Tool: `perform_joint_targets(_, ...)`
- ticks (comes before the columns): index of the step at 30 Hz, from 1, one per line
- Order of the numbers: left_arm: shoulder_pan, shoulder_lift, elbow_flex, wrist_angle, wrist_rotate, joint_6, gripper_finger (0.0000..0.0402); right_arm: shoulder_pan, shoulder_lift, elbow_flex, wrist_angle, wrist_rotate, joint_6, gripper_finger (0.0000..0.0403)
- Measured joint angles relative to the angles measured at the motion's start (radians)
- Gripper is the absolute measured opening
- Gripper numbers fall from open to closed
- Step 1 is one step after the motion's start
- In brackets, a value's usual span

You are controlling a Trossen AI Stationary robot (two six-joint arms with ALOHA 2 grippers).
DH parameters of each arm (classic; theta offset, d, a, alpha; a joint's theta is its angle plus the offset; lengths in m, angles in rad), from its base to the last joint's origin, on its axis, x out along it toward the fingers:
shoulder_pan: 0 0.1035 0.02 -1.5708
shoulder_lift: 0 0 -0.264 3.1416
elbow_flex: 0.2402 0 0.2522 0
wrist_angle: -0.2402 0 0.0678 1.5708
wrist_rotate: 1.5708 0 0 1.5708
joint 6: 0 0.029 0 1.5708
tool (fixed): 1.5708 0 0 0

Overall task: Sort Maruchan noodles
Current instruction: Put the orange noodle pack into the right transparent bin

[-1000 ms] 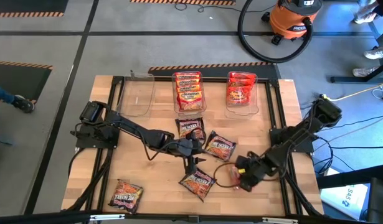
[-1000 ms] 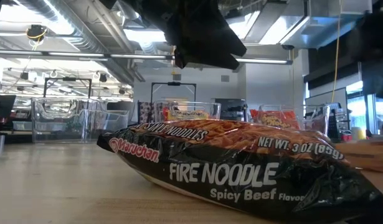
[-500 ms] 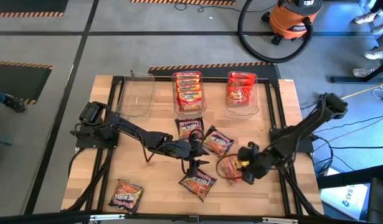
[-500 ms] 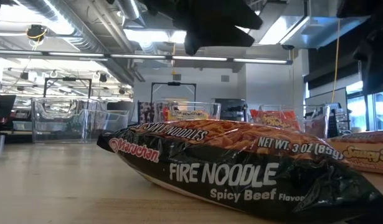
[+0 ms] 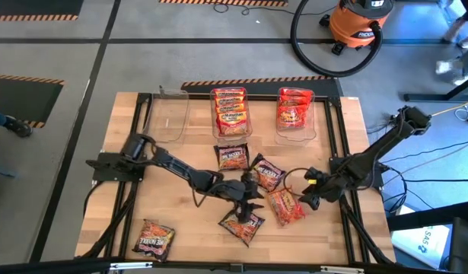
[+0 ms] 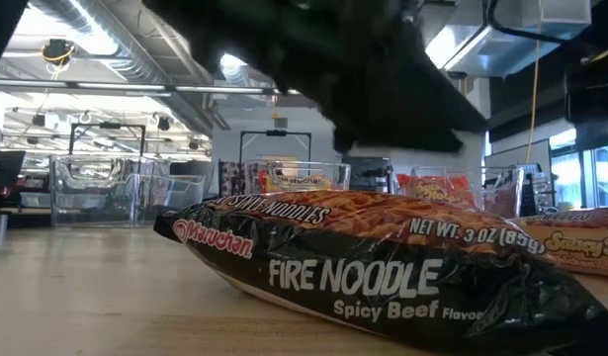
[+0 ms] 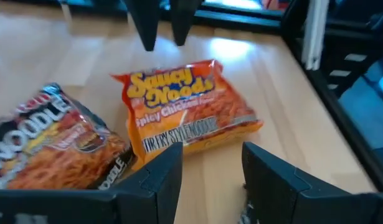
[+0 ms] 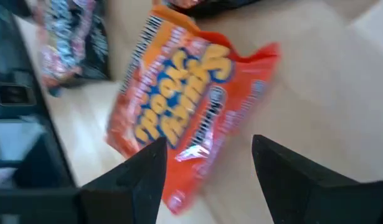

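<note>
Loose Maruchan packets lie on the wooden table (image 5: pixel 180 228). An orange packet (image 5: pixel 284 206) marked "Saucy Noods" rests flat right of centre, free of both grippers. A dark Fire Noodle packet (image 5: pixel 243 224) lies just left of it at the front; the low view shows it close up, flat on the wood. Two more dark packets (image 5: pixel 234 157) (image 5: pixel 269 174) lie nearer the tubs, and a fourth dark packet (image 5: pixel 154 237) sits well apart at the front left corner.

Three clear tubs stand in a row along the far edge. The left tub (image 5: pixel 170 114) shows only bare plastic. The middle tub (image 5: pixel 230 95) holds a stack of orange-yellow packets (image 5: pixel 230 116). The right tub (image 5: pixel 297 135) holds red packets (image 5: pixel 294 109).

The left gripper (image 5: pixel 247 199) hangs over the dark front packet, near the orange one. In the left wrist view its fingers (image 7: pixel 275 180) stand apart with nothing between them.

The right gripper (image 5: pixel 310 194) sits just right of the orange packet, apart from it. In the right wrist view its fingers (image 8: pixel 291 183) are spread, with the orange packet lying on the table beyond them, not gripped.

An orange shop vacuum (image 5: pixel 359 23) stands on the floor beyond the table.
</note>
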Motion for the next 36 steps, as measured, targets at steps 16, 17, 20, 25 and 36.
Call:
perform_joint_targets(16,0.005,0.309,0.273,-0.003,0.019,-0.002,0.0158,0.0,0.033,-0.151,0.293,-0.03,0.034,0.0331)
perform_joint_targets(17,0.006,0.318,0.278,0.0,0.019,-0.003,0.0158,0.0,0.032,-0.159,0.311,-0.033,0.034,0.0331)
perform_joint_targets(20,0.009,0.328,0.279,0.004,0.017,-0.003,0.0158,0.0,0.033,-0.181,0.324,-0.037,0.038,0.0325)
perform_joint_targets(25,0.011,0.333,0.279,-0.028,0.016,-0.003,0.0158,0.0,0.033,-0.192,0.334,-0.049,0.059,0.032)
perform_joint_targets(36,0.018,0.333,0.279,-0.038,-0.004,-0.003,0.0158,0.0,0.098,-0.191,0.386,-0.062,0.055,0.0319)
